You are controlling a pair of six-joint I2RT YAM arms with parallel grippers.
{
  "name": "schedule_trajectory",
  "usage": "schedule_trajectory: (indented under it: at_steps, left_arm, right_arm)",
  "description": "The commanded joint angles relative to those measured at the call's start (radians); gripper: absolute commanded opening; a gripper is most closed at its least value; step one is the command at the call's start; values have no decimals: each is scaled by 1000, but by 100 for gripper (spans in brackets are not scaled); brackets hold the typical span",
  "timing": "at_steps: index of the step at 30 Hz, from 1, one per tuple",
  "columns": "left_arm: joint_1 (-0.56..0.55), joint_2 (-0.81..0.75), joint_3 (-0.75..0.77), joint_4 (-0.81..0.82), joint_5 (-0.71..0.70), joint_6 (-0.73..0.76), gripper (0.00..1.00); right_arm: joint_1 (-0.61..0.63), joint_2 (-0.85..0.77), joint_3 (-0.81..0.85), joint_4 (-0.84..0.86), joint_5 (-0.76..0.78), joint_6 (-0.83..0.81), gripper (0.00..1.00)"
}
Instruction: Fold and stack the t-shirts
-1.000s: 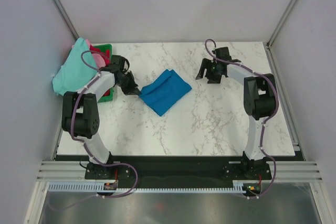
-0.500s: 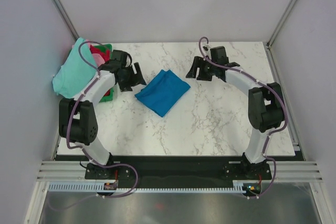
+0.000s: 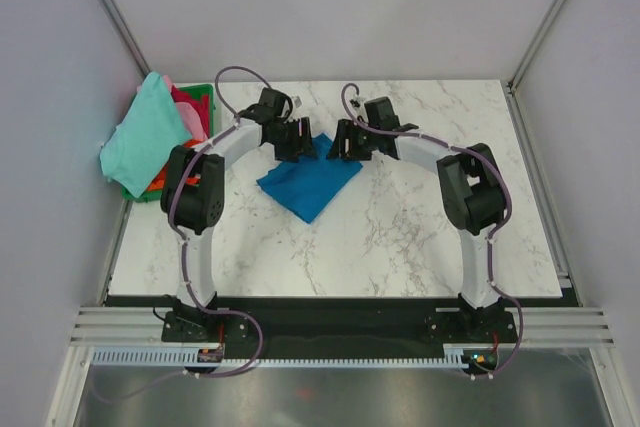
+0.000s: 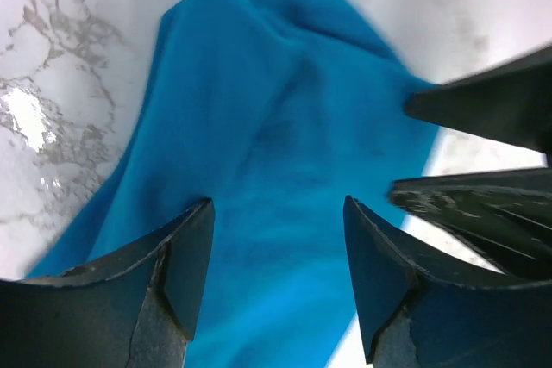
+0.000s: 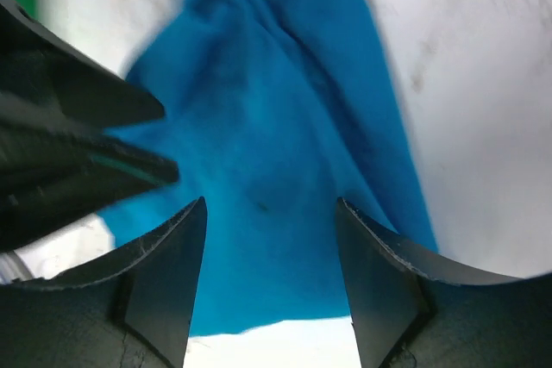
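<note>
A bright blue t-shirt (image 3: 308, 180) lies folded on the marble table, slightly left of centre. Both grippers hover over its far edge, facing each other. My left gripper (image 3: 298, 139) is open, and in the left wrist view it (image 4: 276, 213) has only the blue cloth (image 4: 267, 109) below its gap. My right gripper (image 3: 345, 140) is open too, and in the right wrist view it (image 5: 270, 208) is above the shirt (image 5: 276, 127) near its edge. Neither holds anything. More t-shirts are piled at the far left: a mint-green one (image 3: 143, 137), a red one (image 3: 190, 105) and an orange one (image 3: 160, 183).
The green basket (image 3: 205, 90) sits at the table's far left corner under the shirt pile, with the mint shirt draped over its outer side. Grey walls close in the table on three sides. Each wrist view shows the other gripper's dark fingers (image 4: 492, 109) (image 5: 78, 127) close by.
My left gripper left the blue shirt's left corner, opened and swung right to its far edge. My right gripper swept left to the same edge. The shirt itself barely shifted.
</note>
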Motion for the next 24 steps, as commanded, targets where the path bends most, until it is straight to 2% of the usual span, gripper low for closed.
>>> schedule_trajectory:
  at_steps: [1,3,6,10,14,17,22,24]
  left_arm:
    - [26,83,90,-13,43,63,68]
    - [46,135,128,-19,29,69,67]
    - [86,222,264,-85,7,74,67]
    - [126,308,542,-202,1,77,67]
    - [129,295,673,-295,-16,82,69]
    - [119,179,629,-309,-12,77,71]
    - [54,-116,380,-337,-72,108,79]
    - [37,-277,238,-344,-94,117,82]
  right_arm:
    - [-3,27,-78,20,33,-19,68]
    - [-3,16,-159,37,44,-16,67]
    - [-3,-42,-288,74,53,1,67]
    - [2,-142,-423,89,80,22,67]
    - [22,-255,-506,57,93,33,69]
    - [45,-344,-476,-29,99,19,72]
    - [54,-496,-364,-180,179,-22,82]
    - [45,-513,-329,-216,259,-59,90]
